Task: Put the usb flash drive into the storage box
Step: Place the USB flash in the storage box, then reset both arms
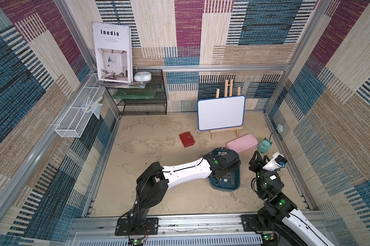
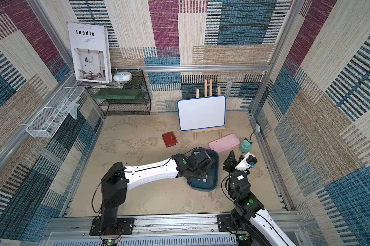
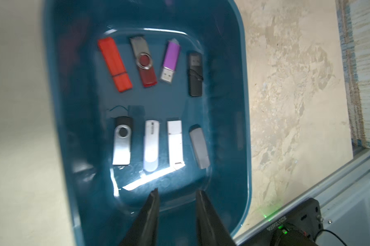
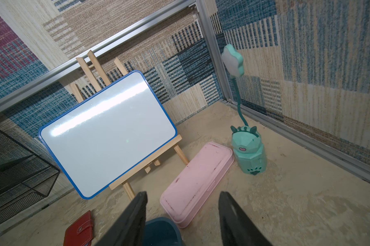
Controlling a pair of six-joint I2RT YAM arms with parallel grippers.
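The teal-blue storage box [image 3: 243,106] lies on the sandy floor right of centre, seen in both top views [image 1: 224,188] [image 2: 203,188]. Several usb flash drives lie in two rows on its bottom, among them a red one [image 3: 114,64], a purple one [image 3: 171,60] and a silver swivel one [image 3: 122,141]. My left gripper [image 3: 176,191] hangs over the near end of the box, open, with nothing between its fingers. My right gripper [image 1: 260,156] stands raised to the right of the box, open and empty, facing the back corner [image 4: 182,196].
A red wallet [image 1: 186,139] lies behind the box. A flat pink case [image 1: 241,143] and a teal lamp [image 1: 264,146] sit at the back right. A whiteboard on an easel [image 1: 221,112] and a black mesh shelf [image 1: 143,95] stand against the back wall.
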